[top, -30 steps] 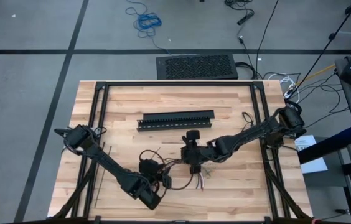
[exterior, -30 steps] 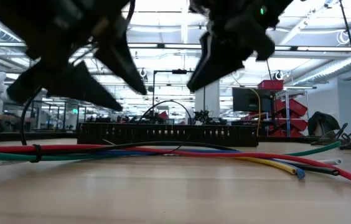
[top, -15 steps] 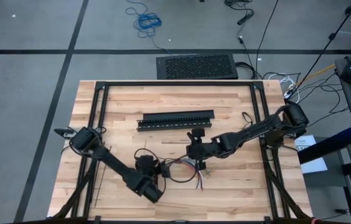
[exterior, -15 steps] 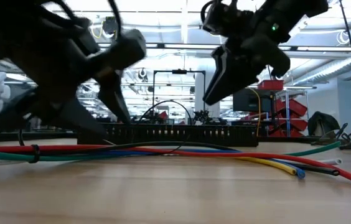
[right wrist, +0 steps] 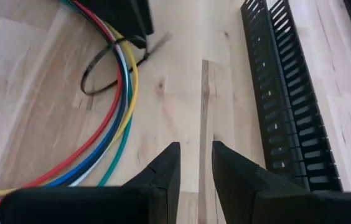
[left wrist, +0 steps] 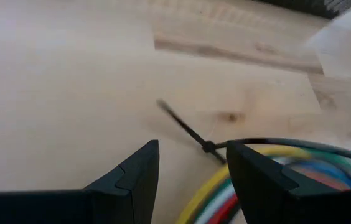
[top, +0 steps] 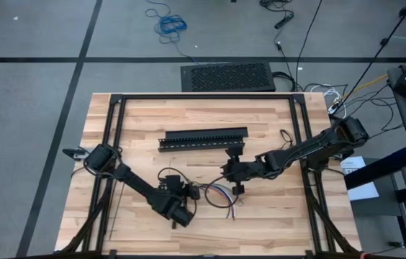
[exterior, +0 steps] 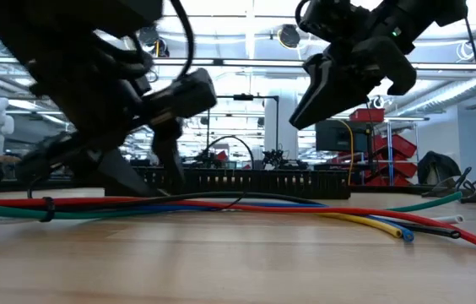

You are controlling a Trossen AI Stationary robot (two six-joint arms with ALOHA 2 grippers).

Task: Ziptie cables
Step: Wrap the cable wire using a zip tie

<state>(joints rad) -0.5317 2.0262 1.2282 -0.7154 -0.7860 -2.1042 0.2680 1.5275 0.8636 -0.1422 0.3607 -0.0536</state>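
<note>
Cables (right wrist: 110,118) limp, light, flat on tabletop (top: 275,137) — grip beside ziptie (right wrist: 104,62). Left pincer (left wrist: 191,171) part-open, right pincer (right wrist: 194,165) narrow — both empty.

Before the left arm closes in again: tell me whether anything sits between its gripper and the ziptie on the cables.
Nothing visible does. In the left wrist view the left gripper has open jaws with only bare table between them and the ziptie loose on the cables. The right gripper hangs beside the bundle, not in that path.

We see the wires (top: 219,196) at the worktop's (top: 138,115) centre, left hand (top: 186,191) at nine o'clock, right hand (top: 233,173) at one.
</note>
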